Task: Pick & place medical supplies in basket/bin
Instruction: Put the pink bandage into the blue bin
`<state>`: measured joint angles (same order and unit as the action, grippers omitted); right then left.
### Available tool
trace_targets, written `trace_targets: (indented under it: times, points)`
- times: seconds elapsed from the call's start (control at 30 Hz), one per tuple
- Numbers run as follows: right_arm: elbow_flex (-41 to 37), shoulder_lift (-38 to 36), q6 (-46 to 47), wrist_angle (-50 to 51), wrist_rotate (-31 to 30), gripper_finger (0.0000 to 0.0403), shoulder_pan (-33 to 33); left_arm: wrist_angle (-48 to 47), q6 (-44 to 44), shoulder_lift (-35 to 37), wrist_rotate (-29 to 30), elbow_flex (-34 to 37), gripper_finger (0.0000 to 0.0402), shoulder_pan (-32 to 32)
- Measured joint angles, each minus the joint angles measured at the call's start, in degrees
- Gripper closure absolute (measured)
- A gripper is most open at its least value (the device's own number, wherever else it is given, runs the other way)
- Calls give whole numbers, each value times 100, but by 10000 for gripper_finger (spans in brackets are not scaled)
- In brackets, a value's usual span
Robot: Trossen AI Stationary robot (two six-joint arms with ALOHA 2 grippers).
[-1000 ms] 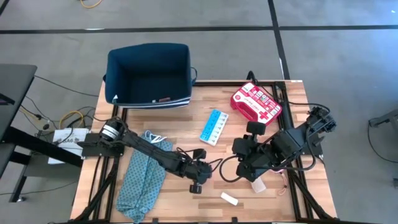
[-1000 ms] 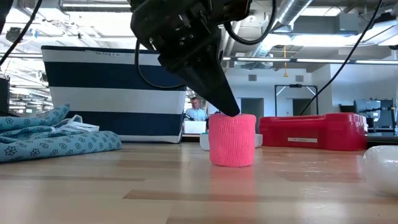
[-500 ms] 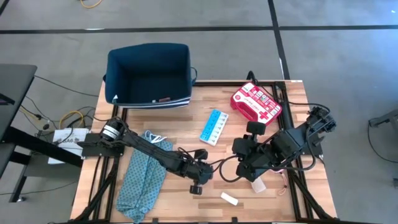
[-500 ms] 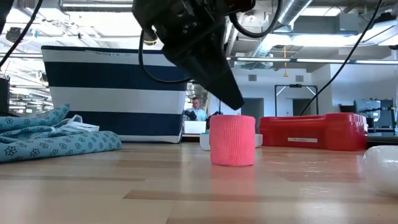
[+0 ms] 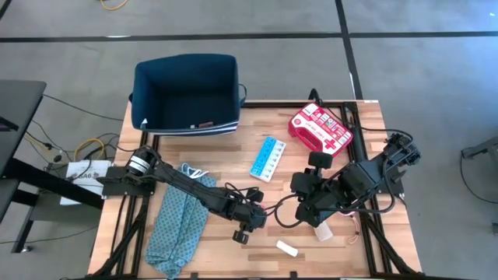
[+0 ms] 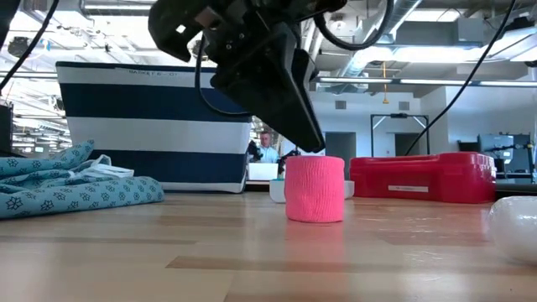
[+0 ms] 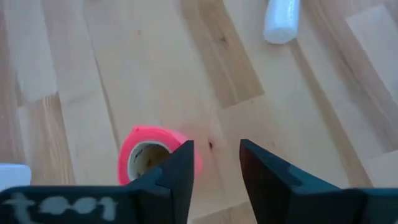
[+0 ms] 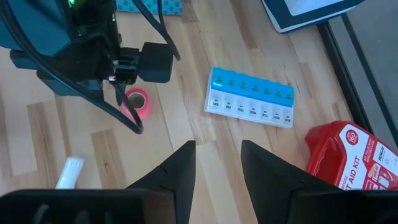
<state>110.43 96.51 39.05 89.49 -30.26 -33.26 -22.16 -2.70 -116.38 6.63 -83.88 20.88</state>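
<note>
A pink tape roll stands upright on its flat end on the table, also seen in the low view. My left gripper is open and comes down at it from above. One finger is over the roll's rim, and the other finger is out past the roll over bare wood. The light blue pill box, the red first-aid case and a white packet lie on the table. The navy bin stands at the far left. My right gripper is open and waits near the table's right side. My left gripper has one fingertip right at the top rim of the pink tape roll, slanting down from above. I cannot tell whether it touches. The roll is not between the fingers and stays upright on the table.
A teal patterned cloth lies at the near left beside my left arm. A second white packet sits under my right arm. Bare wood shows between the pill box and the bin. A person sits in the room behind the table.
My left gripper rose a little off the roll's top, while its wrist swung slightly toward the table's near edge. The roll kept upright. My right arm kept still.
</note>
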Motion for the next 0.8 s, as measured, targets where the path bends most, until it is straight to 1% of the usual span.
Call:
trace_targets:
  times: [0.13, 0.2, 0.33, 0.4, 0.47, 0.67, 0.8]
  points:
    - [0, 0, -1, 1, 0, 281, 0, -21, -1, 0, -199, 0, 254, 25]
    - [0, 0, 0, 1, 0, 281, 0, -21, -56, 0, -176, 0, 245, 41]
    - [0, 0, 0, 0, 0, 281, 0, -13, -83, 0, 192, 0, 230, 47]
    - [-1, 0, 0, 0, 0, 281, 0, 41, -81, 0, 440, 0, 226, 30]
    - [-2, 0, 0, 0, -1, 281, 0, 134, -90, 0, 523, -2, 225, 24]
    - [-2, 0, 0, 0, -2, 281, 0, 85, -166, 0, 427, -2, 225, 26]
    - [-2, 0, 0, -1, -2, 281, 0, 64, -81, 0, 418, 137, 225, 12]
